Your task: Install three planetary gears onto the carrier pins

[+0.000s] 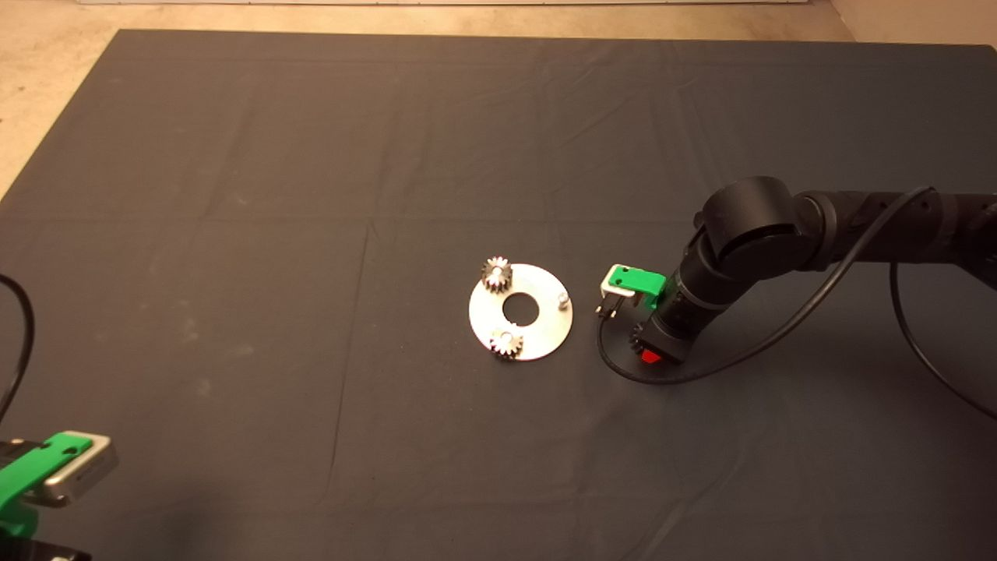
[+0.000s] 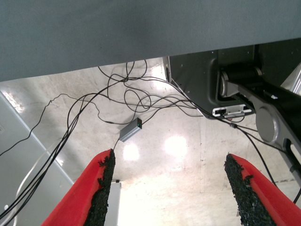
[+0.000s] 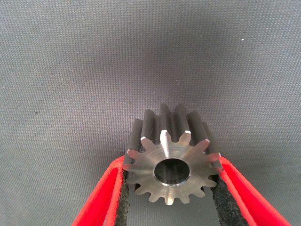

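Right hand pinching third gear beside the carrier disc; left hand parked.

The right hand (image 3: 171, 207) pinches a shiny steel spur gear (image 3: 171, 162) between its rough black pads (image 3: 123, 197); the teeth are sharply cut and the bore is smooth and round, above woven dark mat (image 3: 150, 56). Just beyond the hand, toward the desk centre, lies the flat round silver disc (image 1: 545, 331) with a large central hole. One bare cylindrical pin (image 1: 561, 299) stands at the disc edge nearest the hand; the two far pins each carry a seated gear (image 1: 496, 273) (image 1: 505, 342). Open mat surrounds the disc on all sides. The left hand (image 2: 171, 188), fingers spread, is parked at the near left desk edge, over pale floor with loose cables (image 2: 94, 108).
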